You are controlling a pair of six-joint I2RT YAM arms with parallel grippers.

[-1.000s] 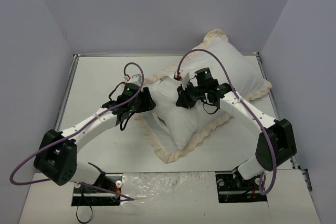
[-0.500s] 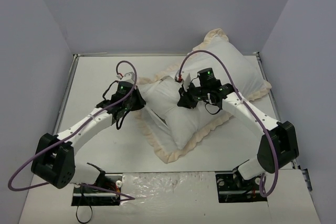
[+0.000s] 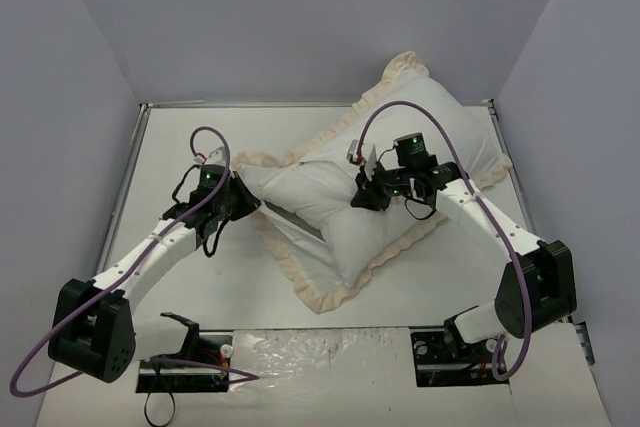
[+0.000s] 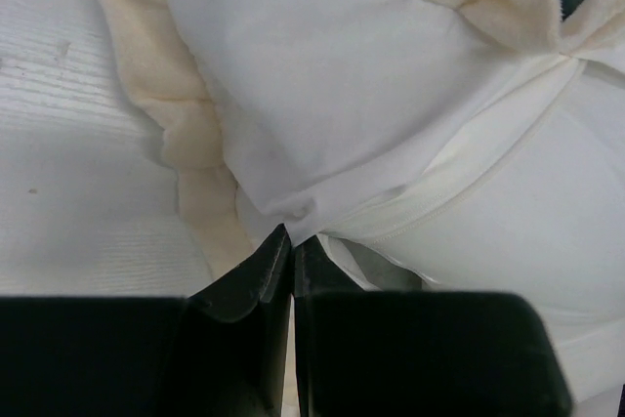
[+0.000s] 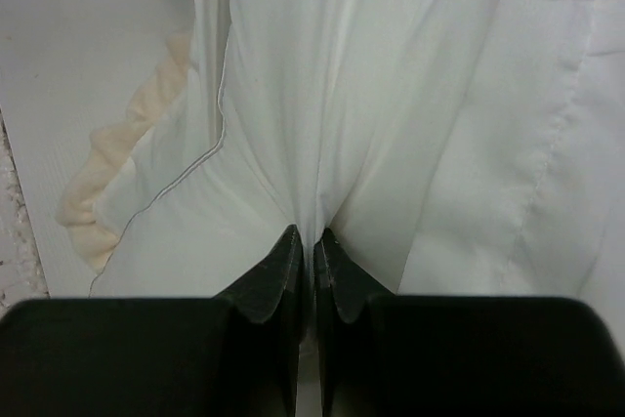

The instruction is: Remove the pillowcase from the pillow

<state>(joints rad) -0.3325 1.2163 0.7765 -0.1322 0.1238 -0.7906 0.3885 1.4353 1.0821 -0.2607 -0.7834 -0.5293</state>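
No text, label, brand, number or sign legible in any view.
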